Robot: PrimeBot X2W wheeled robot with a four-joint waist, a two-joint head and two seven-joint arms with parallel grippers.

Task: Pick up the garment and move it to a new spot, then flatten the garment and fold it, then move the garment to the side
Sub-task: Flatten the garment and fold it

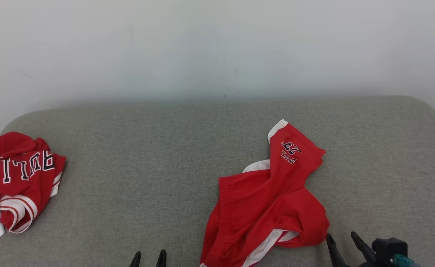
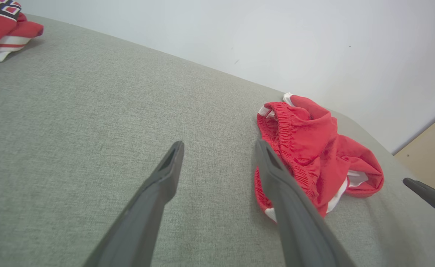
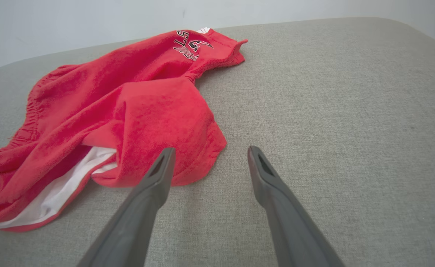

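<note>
Red shorts (image 1: 267,200), crumpled, number 23 printed, red jersey (image 1: 17,178) lettered BULLS

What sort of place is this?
Probably an indoor laundry-folding test spot: a grey padded fabric surface against a bare white wall, with crumpled red shorts and a red jersey lying on it.

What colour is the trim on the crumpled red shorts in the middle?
White trim on the red shorts; the right wrist view shows it best.
</note>
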